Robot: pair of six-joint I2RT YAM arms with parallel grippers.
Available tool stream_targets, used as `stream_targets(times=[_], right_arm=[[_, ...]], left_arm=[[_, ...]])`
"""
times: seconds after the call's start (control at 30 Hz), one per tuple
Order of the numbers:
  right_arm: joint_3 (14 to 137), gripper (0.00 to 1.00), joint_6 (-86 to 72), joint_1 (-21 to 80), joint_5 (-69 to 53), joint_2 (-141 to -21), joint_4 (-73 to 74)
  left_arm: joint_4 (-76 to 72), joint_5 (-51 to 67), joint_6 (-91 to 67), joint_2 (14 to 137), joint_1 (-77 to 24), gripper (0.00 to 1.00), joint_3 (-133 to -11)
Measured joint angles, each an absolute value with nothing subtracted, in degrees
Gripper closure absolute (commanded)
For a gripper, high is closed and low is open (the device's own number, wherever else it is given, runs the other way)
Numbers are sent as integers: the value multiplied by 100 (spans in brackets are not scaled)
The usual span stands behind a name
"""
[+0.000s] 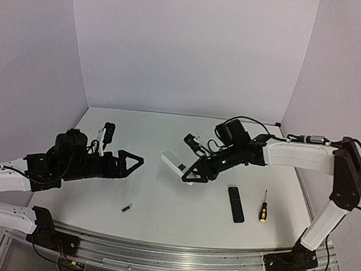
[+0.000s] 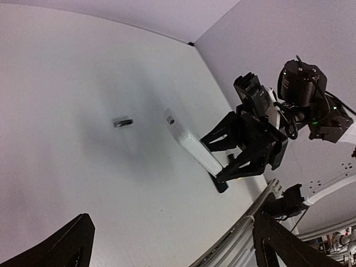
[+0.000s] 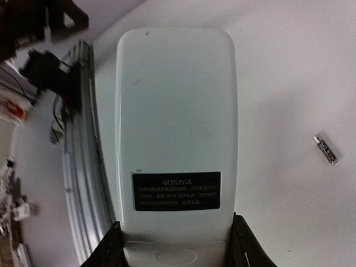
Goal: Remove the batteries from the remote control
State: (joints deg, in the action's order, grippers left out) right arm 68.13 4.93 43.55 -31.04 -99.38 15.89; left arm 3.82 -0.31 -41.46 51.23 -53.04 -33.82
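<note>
- We find the right gripper [image 1: 193, 173] closed on the white remote control [image 1: 172, 162]. In the wrist view its two fingers [image 3: 241, 245] press against the two long sides at the near end of the casing.
- The remote control is held tilted over the middle of the table [image 1: 174, 228], its free end pointing towards the left arm. Its back, which carries a black label [image 3: 177, 191], faces the right wrist camera.
- The left gripper [image 1: 135, 164] stands wide open and holds nothing. It points at the remote control from well apart.
- One battery [image 1: 126, 208] lies loose on the table towards the front edge, between the two arms and apart from both grippers.
- Progress, in our judgement: one battery is out, and we count no others on the surface. The back of the casing looks smooth and closed, but the fingers hide part of its near end, so we cannot tell whether any batteries remain inside.
- Work left, as we judge it: open the compartment if it is closed, bring out whatever is left inside, and set it down beside the first battery.
- Right arm: it rises from its base at the near right corner and folds at a high elbow. The white forearm reaches leftwards to mid-table, with the wrist angled down.
- Left arm: it comes in low from the left edge, its wrist turned towards the centre.
- Noted but not engaged: a black remote [image 1: 236, 204] and a screwdriver [image 1: 263, 211] lie near each other, to the right of the held remote control.
</note>
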Motion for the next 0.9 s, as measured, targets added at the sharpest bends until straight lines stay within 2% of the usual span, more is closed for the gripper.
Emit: stream_targets(times=[0.17, 0.3, 0.53, 0.8, 0.9], right_arm=[[6171, 92, -1228, 4415, -3681, -8902, -151], [5993, 93, -2048, 4564, -3906, -8715, -951], [5986, 93, -2708, 4808, -4075, -8689, -1528], [5986, 93, -2836, 4977, -4261, -8687, -1776], [5988, 93, -2838, 5034, -4331, -8687, -1826]], left_arm=[[-1029, 639, -4037, 5564, -5304, 0, -3374], [-1924, 1116, -4069, 6152, -5304, 0, -3515], [-3470, 1990, -4207, 6681, -5304, 0, -3601], [-4233, 2197, -4370, 6856, -5306, 1, -3638], [-4322, 2195, -4419, 6930, -5306, 9, -3682]])
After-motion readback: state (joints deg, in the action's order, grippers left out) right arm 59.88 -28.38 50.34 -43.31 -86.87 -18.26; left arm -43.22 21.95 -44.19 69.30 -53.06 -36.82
